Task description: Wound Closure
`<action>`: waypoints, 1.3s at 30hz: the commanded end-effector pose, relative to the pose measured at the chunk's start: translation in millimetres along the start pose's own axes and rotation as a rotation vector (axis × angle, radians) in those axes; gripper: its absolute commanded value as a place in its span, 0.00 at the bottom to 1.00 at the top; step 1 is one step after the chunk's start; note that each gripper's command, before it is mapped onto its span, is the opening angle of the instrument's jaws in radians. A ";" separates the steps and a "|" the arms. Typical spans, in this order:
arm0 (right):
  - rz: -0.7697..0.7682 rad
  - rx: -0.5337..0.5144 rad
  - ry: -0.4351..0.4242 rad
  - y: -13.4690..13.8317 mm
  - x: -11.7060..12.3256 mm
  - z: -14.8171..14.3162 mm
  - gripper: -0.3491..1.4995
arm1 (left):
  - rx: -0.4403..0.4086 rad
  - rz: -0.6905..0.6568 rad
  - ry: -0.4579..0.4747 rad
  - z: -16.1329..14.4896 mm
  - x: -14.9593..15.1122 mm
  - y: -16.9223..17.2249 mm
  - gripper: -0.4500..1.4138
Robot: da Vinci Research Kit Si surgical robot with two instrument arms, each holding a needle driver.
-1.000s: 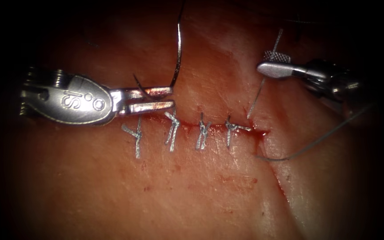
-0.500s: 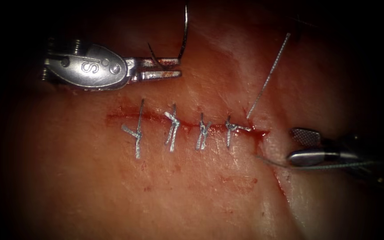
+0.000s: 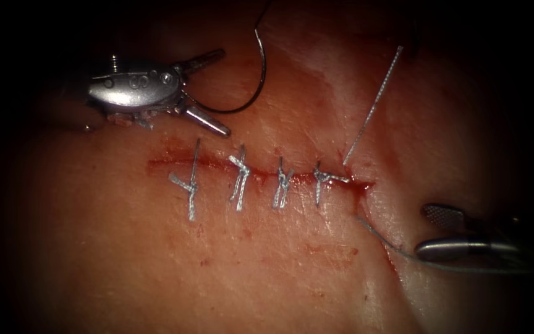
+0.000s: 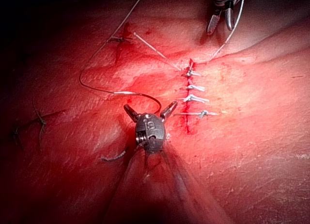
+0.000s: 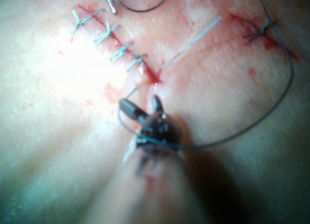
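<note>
Endoscope view: the pale pink pork-belly tissue (image 3: 267, 266) carries a horizontal red cut (image 3: 261, 175) crossed by four knotted grey stitches (image 3: 279, 185); a smear of red fluid (image 3: 361, 185) marks the cut's 3 o'clock end. At 10 o'clock from the cut, the left arm's silver needle driver (image 3: 208, 93) has its jaws spread wide and grips nothing. The thin dark curved steel needle (image 3: 256, 80) lies free on the tissue surface just beside those spread jaws, at 12 o'clock from the cut's left half; it is not in the tissue, and neither tool holds it. A straight pale cut end of thread (image 3: 372, 108) rises toward 1 o'clock from the last stitch. At 4 o'clock from the cut, the right arm's silver needle driver (image 3: 446, 232) also has its jaws parted, empty. The fine grey thread (image 3: 384, 238) leaves the tissue at the cut's right end and runs just under the lower jaw; whether they touch cannot be told. Left wrist view: left tool (image 4: 150, 110) spread, needle (image 4: 109, 91) lying on the tissue by it. Right wrist view: right tool (image 5: 143, 107) parted, with the thread (image 5: 242, 129) looping across its wrist.
</note>
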 end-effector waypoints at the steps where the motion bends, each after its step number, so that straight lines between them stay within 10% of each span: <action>1: 0.000 0.004 0.001 -0.1 -0.7 0.9 0.99 | -0.003 -0.013 -0.014 0.3 -0.1 -0.2 0.90; 10: -0.005 0.011 -0.001 -0.1 -1.2 1.4 0.99 | 0.013 -0.046 -0.083 -7.0 1.7 -3.4 0.91; 17: -0.028 0.012 -0.002 0.0 -1.2 1.5 0.99 | 0.080 -0.041 -0.139 -11.6 4.3 -3.3 0.70; 39: -0.269 -0.339 -0.037 8.6 3.2 -3.4 0.91 | -0.021 0.092 -0.161 3.3 16.0 18.4 0.61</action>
